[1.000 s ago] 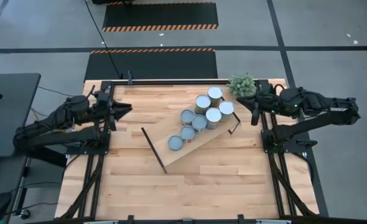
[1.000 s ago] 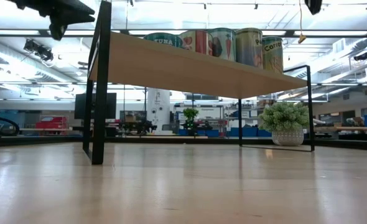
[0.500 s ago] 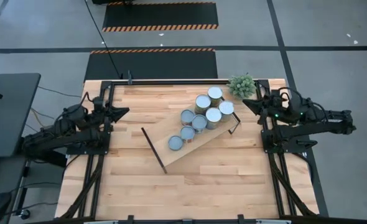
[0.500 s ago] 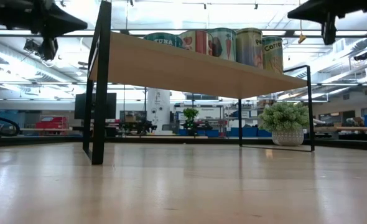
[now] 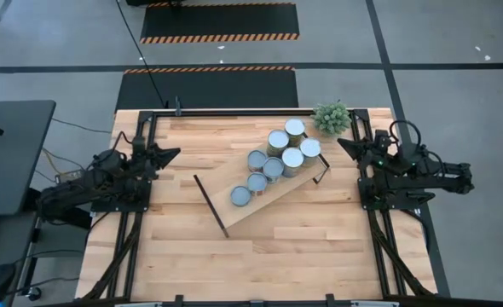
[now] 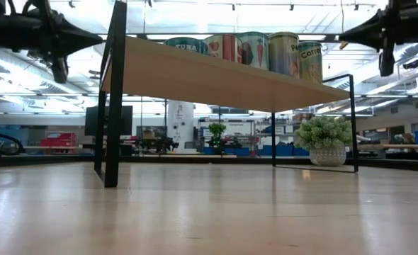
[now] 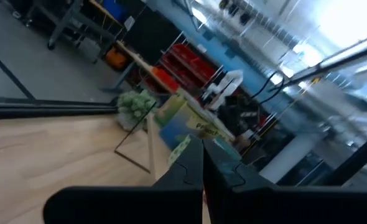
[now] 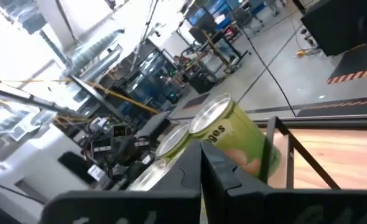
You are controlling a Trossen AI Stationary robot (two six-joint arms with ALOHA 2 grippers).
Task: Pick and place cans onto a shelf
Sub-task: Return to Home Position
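Several cans [image 5: 274, 162] with silver-grey tops stand in a cluster on the light-wood shelf [image 5: 226, 209], toward its far right end. In the low view the cans [image 6: 266, 51] stand upright on the shelf board [image 6: 216, 74], which rests on black rails [image 6: 114, 92] on the table. My left gripper [image 5: 175, 153] is shut and empty at the table's left edge, well clear of the shelf. My right gripper [image 5: 341, 143] is shut and empty at the right edge, just right of the cans. A green can [image 8: 236, 137] shows ahead of my right gripper [image 8: 201, 168].
A small green plant [image 5: 331, 116] in a white pot stands at the far right corner, close to my right gripper. A black bar [image 5: 234, 110] runs along the table's far edge. Bare wooden tabletop [image 5: 260, 256] lies on the shelf's near side.
Both arms have come down at their own sides of the table. In the low view both grippers have come down from the top edge and tipped to lie about level, pointing inward. The cans and shelf have not moved.
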